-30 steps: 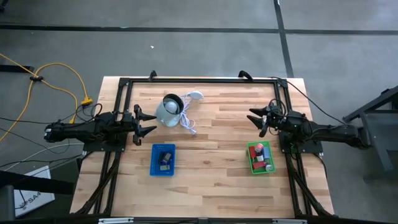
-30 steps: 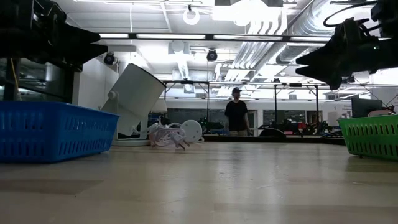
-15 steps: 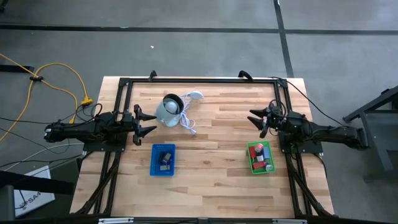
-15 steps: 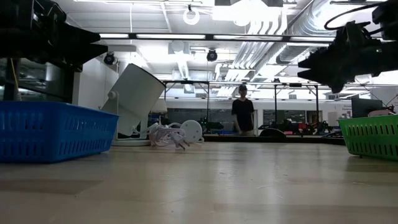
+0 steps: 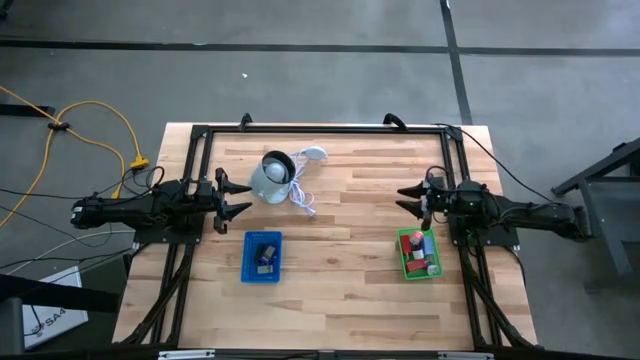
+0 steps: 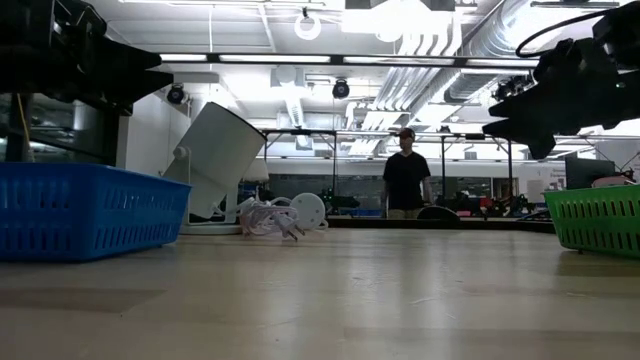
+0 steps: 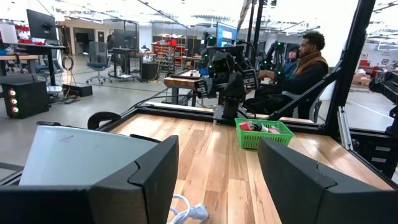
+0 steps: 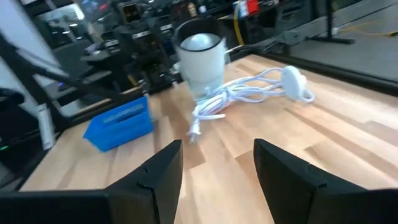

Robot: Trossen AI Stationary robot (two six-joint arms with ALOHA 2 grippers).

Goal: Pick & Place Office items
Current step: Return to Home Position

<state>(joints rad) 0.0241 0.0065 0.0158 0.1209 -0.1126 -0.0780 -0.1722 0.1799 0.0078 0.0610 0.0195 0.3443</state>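
Pincers first, from above: my left pincer (image 5: 247,199) hangs over the left side of the desk (image 5: 340,245), released and holding nothing, its fingers spread toward the grey-white round object (image 5: 268,178) just beyond them. My right pincer (image 5: 402,199) faces it from the far side of the desk, also released and empty, and sits beside the far end of the green tray (image 5: 401,254). The office items (image 5: 420,250) lie packed in that green tray, and I make out red, pink and blue-green bits. A dark blue-black piece (image 5: 265,248) lies in the blue tray (image 5: 247,258), with a paler piece beside it. A white cord (image 5: 303,192) trails from the round object across the boards.

At desk level, the blue tray fills the left edge and the green tray the right, with something pink just showing above the green rim. The round object leans between them, its cord heaped at its foot. Both arms hang dark in the upper corners, clear of the desk. A person (image 6: 406,182) stands far back in the room.

Past my left fingers, which stand wide apart, I see the round object close by and the green tray across the desk, red pieces inside. A seated person (image 7: 305,62) is beyond it.

Past my right fingers, also apart, stand the round object, the cord and the blue tray.
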